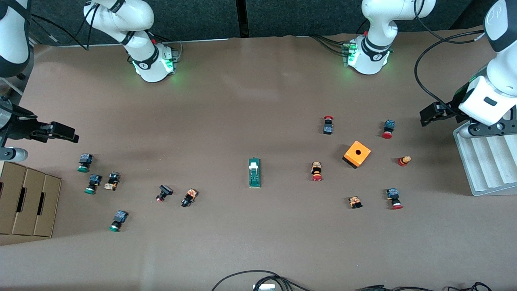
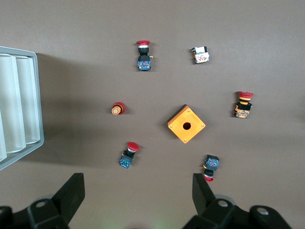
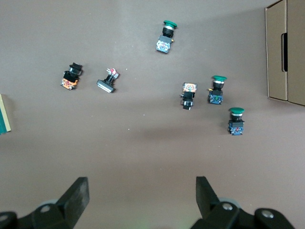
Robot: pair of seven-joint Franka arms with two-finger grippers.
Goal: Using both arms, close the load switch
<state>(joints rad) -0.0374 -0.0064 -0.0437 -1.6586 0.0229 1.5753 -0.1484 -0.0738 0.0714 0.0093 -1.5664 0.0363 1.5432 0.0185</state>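
Both grippers hang high and wide of the work: left gripper point(image 1: 429, 114) spread open, empty, over bare table beside the grey ridged tray point(image 1: 484, 169); right gripper point(image 1: 60, 133) likewise spread and empty, above the green-capped push buttons point(image 1: 85, 162) near the cardboard box point(image 1: 28, 204). Load switch point(image 1: 254, 172) lies alone mid-table, between the two button clusters, well apart from the orange cube point(image 1: 357, 154). Long axis runs toward and away from the front camera; white slider point(image 1: 253, 164) sits at the end farther from it. Likely light, rigid plastic, prone to skidding on the smooth brown cover. Suggested hold: one gripper pinching the green body across its narrow sides, the other pushing the slider along the axis. Neither arm has engaged yet.
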